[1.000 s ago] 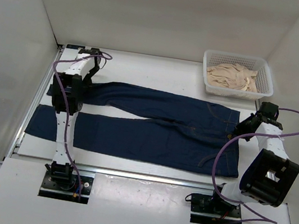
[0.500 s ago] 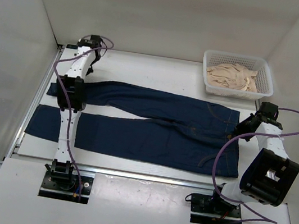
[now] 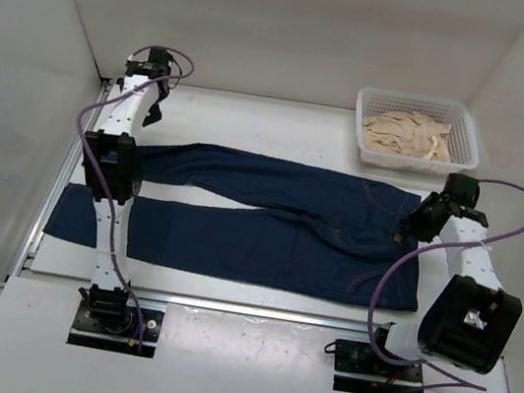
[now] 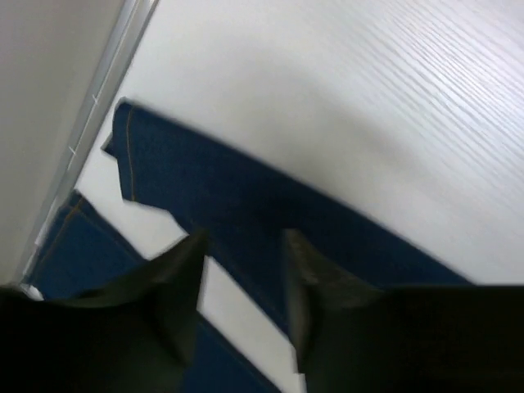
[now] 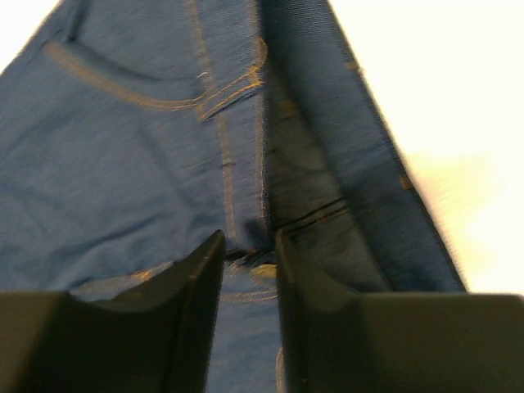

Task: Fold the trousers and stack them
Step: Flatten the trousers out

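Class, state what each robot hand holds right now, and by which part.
Nothing seems held. The left hand hangs open above a leg of the jeans; the right hand is parted over their waistband.

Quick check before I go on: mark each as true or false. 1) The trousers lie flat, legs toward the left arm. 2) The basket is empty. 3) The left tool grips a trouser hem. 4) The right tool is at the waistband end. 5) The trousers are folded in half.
1) True: the trousers lie flat, both legs running toward the left arm's side.
2) False: the basket holds beige cloth.
3) False: the left tool is raised clear of the denim, jaws apart, holding nothing.
4) True: the right tool is over the waistband end.
5) False: they are unfolded, the legs at full length side by side.
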`<state>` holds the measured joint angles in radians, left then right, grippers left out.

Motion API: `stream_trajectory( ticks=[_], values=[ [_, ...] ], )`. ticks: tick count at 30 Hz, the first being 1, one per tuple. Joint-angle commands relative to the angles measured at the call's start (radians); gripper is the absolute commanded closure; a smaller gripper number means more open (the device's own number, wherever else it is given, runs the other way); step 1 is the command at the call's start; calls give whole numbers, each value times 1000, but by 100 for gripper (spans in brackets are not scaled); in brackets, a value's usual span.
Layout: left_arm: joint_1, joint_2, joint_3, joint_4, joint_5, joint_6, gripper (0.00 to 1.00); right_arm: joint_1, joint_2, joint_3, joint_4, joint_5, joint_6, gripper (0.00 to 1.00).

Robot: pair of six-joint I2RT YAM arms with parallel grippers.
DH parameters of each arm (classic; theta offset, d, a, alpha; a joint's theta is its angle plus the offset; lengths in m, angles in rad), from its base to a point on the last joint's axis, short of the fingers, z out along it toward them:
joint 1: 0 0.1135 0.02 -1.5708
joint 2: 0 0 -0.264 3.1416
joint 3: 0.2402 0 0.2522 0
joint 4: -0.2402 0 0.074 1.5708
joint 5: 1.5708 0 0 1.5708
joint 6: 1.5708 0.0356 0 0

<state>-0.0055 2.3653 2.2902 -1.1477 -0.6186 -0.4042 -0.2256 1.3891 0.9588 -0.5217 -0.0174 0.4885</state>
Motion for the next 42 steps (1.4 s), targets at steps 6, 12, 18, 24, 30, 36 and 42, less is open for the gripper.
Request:
stream_trajectory(
  ticks=[6,12,18,24,30,36,42],
  values=[
    [-60,-481,-522,81,270,-68,59,346,-111,47,-40,195,-14,50],
    [-94,-609,-793,129,254,-88,39,425,-140,43,-214,465,82,20],
    [-20,-747,-954,121,252,-203,77,416,-344,-63,-222,414,143,74],
    [199,-773,-1034,171,499,-147,81,434,-406,-205,-179,74,221,100],
    [321,-798,-1121,222,654,-130,12,434,-560,-334,-239,-12,266,33],
    [274,-606,-856,211,597,-130,75,434,-431,-237,-155,10,251,58],
    [442,-447,-739,209,859,-119,43,456,-306,-91,-133,92,144,59]
  ],
)
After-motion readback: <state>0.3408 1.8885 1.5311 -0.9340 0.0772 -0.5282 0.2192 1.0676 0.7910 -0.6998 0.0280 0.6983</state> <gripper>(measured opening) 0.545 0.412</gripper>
